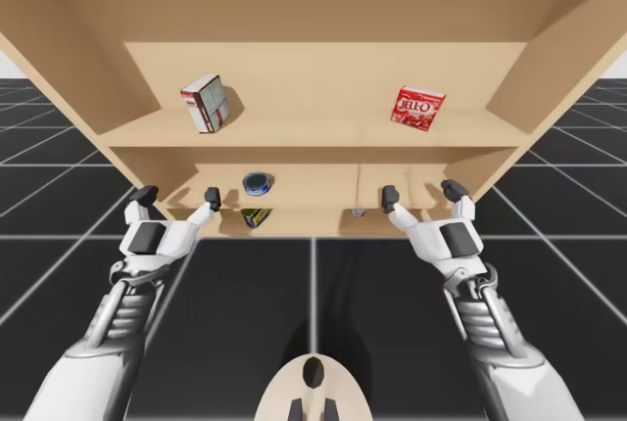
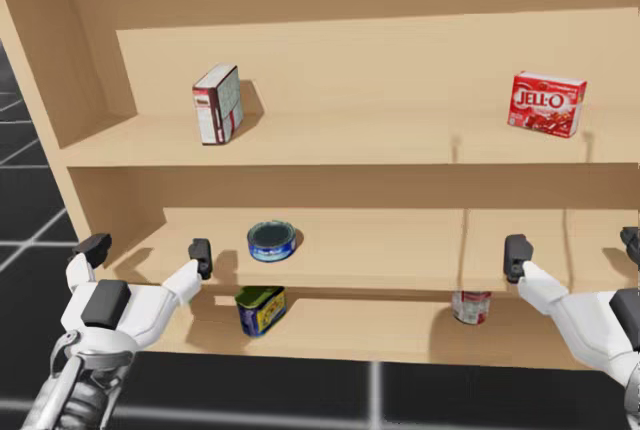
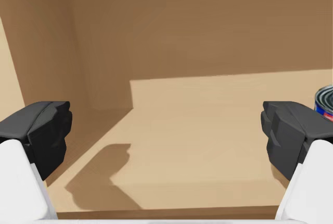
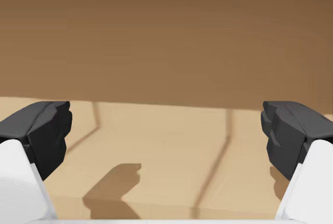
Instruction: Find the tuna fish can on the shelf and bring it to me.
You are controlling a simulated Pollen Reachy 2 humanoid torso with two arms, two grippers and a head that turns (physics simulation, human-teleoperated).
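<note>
A low round blue tuna can [image 2: 271,241] stands on the middle shelf [image 2: 380,260], left of centre; the high view shows the same can [image 1: 258,183]. My left gripper [image 2: 146,247] is open at the shelf's front edge, a short way left of the can. In the left wrist view the can [image 3: 324,103] peeks out beside one finger, outside the open left gripper [image 3: 166,135]. My right gripper [image 1: 424,192] is open further right along the same shelf, with bare board ahead of it [image 4: 166,135].
A wooden shelf unit [image 1: 323,127] faces me. On the top shelf stand a white-and-red box [image 2: 216,103] at left and a red box [image 2: 546,103] at right. On the bottom shelf are a yellow-and-blue can [image 2: 261,310] and a red-and-white can [image 2: 470,306].
</note>
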